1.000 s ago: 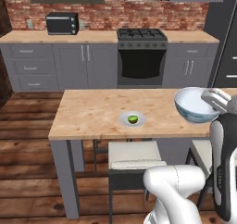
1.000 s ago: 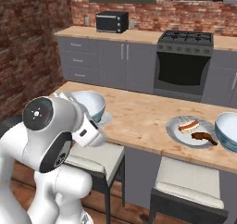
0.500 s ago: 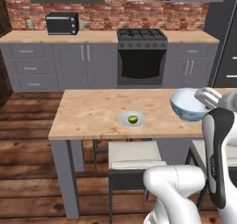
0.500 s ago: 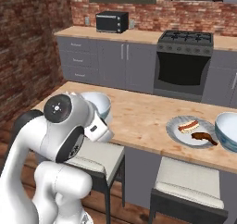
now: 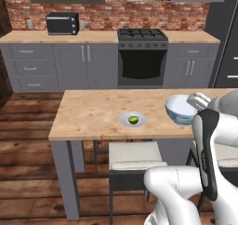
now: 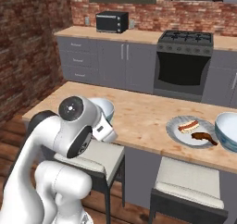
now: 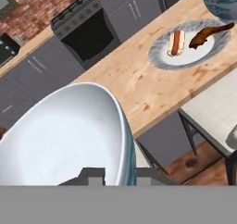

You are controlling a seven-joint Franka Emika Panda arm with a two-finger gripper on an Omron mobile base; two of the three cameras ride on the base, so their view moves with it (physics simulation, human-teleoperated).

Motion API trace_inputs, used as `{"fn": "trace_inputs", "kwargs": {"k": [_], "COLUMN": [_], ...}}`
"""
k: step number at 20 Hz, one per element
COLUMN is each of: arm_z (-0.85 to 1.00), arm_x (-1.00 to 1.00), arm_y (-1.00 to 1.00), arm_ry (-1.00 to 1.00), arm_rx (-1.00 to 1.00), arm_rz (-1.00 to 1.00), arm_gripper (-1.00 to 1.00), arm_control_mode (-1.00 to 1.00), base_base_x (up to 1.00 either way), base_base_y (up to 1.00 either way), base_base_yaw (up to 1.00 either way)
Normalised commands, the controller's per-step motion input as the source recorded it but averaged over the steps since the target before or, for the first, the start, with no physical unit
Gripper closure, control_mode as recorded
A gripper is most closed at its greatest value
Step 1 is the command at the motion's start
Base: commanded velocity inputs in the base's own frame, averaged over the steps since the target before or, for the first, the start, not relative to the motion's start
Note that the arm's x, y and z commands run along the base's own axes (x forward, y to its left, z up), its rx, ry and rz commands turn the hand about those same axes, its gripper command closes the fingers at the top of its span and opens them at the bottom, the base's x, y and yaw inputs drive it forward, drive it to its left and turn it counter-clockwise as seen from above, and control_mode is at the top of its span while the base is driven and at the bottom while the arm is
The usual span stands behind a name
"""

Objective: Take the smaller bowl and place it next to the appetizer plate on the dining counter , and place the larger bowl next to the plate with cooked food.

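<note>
gripper (image 7: 119, 177) is closed on the rim of the smaller bowl (image 5: 180, 110), carried above the dining counter (image 5: 93, 112), right of the appetizer plate (image 5: 133, 120). the thin rim hold could slip if the bowl tips, or the bowl may land on the plate. farther off, the larger bowl (image 6: 228, 130) sits beside the plate with cooked food (image 6: 193, 130).

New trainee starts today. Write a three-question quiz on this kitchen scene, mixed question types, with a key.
1. True or false: the tool is shut on the smaller bowl.
2. The appetizer plate carries: A) a sausage B) a green piece C) nothing.
3. Fill in: the larger bowl stands beside the plate with cooked food on the ____ counter.

Key: 1 true; 2 B; 3 dining.
</note>
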Motion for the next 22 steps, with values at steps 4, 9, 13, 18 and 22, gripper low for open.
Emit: {"fn": "trace_inputs", "kwargs": {"k": [4, 9, 13, 18, 22], "arm_z": [-0.28, -0.23, -0.36, -0.22, -0.04], "arm_x": [0.36, 0.23, 0.18, 0.41, 0.44], "arm_y": [-0.12, -0.33, -0.02, 0.0, 0.0], "arm_ry": [0.0, 0.0, 0.0, 0.0, 0.0], "arm_rx": [0.0, 0.01, 0.0, 0.01, 0.02], "arm_rz": [0.0, 0.0, 0.0, 0.0, 0.0], "arm_gripper": [1.0, 1.0, 1.0, 1.0, 1.0], "arm_control_mode": [-1.0, -1.0, -1.0, -1.0, -1.0], "base_base_x": [0.0, 0.0, 0.0, 0.0, 0.0], "base_base_y": [0.0, 0.0, 0.0, 0.0, 0.0], "base_base_yaw": [0.0, 0.0, 0.0, 0.0, 0.0]}}
